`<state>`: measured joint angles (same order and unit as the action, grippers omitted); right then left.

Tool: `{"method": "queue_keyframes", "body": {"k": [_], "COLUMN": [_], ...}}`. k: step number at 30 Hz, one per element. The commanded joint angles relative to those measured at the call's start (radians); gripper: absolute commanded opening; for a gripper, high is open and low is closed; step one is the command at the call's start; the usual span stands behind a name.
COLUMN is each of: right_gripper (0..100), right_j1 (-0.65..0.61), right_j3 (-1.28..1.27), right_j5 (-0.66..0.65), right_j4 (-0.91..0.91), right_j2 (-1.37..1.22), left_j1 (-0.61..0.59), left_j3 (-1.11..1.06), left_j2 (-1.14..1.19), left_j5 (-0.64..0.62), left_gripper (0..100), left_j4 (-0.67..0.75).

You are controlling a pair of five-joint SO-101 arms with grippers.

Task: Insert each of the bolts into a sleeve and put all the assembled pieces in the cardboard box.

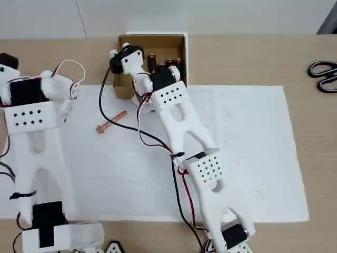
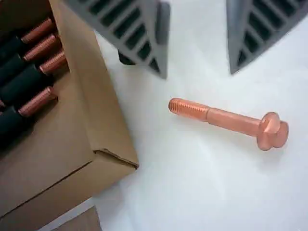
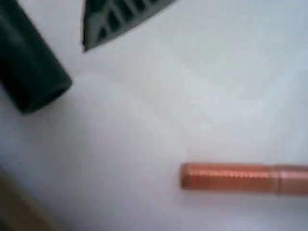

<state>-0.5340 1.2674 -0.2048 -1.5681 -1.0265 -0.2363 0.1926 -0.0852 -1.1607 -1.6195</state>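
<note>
Most of the counter [image 1: 253, 58] under a white sheet [image 1: 247, 147], cardboard box [image 1: 152, 42] at its far edge holding finished pieces [image 1: 166, 64], black sleeve [image 3: 29, 67] and bare bolt [image 2: 226, 122] lying apart. Left fingers [image 2: 130, 29] spread over the bolt; right fingers [image 3: 120, 19], cannot tell. Likely trouble: bolt rolling from an off-centre pinch, or jamming tilted at the sleeve's rim.

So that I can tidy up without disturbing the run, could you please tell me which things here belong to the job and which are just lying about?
Job: bolt; sleeve; box; assembled pieces in the box.
Lying about: scissors at the table's edge; white sheet on the table.
</note>
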Motion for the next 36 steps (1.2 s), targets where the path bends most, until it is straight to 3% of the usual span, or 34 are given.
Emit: {"method": "queue_keyframes", "body": {"k": [1,13,36], "right_gripper": [13.3,13.2,13.2], "right_j1": [-0.001,0.004,0.005], "right_j3": [0.040,0.044,0.046], "right_j5": [-0.009,-0.057,-0.057], "right_j4": [0.038,0.101,0.058], "right_j2": [-0.004,-0.097,-0.188], "left_j1": [-0.005,-0.005,-0.005], "left_j3": [0.044,0.044,0.044], "left_j2": [-0.017,-0.017,-0.017], "left_j5": [0.005,0.005,0.005], "left_gripper": [8,8,8], "left_j4": [-0.005,-0.005,-0.006]}}
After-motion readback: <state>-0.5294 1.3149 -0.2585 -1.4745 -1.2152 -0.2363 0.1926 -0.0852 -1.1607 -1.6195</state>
